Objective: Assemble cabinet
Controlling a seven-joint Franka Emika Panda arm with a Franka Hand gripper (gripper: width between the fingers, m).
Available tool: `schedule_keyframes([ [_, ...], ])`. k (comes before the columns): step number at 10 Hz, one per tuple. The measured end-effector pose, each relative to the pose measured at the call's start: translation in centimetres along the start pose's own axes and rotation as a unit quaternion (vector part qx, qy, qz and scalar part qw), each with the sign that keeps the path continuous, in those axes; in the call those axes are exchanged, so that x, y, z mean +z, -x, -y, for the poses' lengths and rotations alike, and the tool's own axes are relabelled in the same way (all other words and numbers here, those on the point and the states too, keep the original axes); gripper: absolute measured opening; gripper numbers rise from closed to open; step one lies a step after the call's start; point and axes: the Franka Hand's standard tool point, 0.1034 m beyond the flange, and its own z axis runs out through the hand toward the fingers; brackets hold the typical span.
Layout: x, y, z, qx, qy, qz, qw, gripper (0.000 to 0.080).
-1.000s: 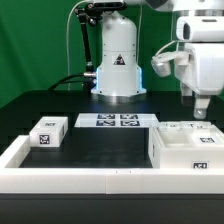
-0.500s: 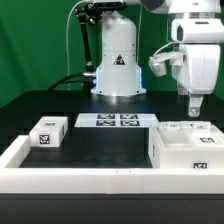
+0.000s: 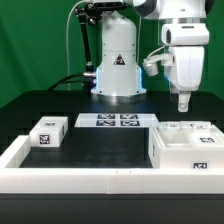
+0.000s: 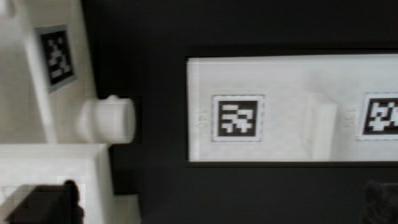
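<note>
Gripper point(image 3: 183, 104) hangs empty above cabinet point(image 3: 186, 146), fingers point(image 4: 45, 203) wide apart in wrist view. Cabinet sits at table point(image 3: 110, 150) front corner, exterior view's right. Likely between grasps; next probably reach down into cabinet.

No words or numbers can be read. A triangular warning sign point(image 3: 118, 62) stands on the white robot base point(image 3: 117, 38). Square black-and-white tags point(image 3: 201, 163) (patterns, not letters) mark the marker board point(image 3: 117, 121), the drawer block point(image 3: 48, 133) and the cabinet point(image 3: 185, 148).
</note>
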Motion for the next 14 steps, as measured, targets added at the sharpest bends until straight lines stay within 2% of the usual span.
schedule_keyframes([
  [3,0.1,0.0,-0.1,0.001,-0.001,0.0,1.0,0.0797],
  [7,1.4,0.1,1.5,0.001,-0.013,-0.002,1.0,0.0797],
  [12,3.9,0.1,3.2,0.002,-0.043,-0.004,0.999,0.0797],
  [14,4.5,0.1,3.7,0.002,-0.05,-0.004,0.999,0.0797],
])
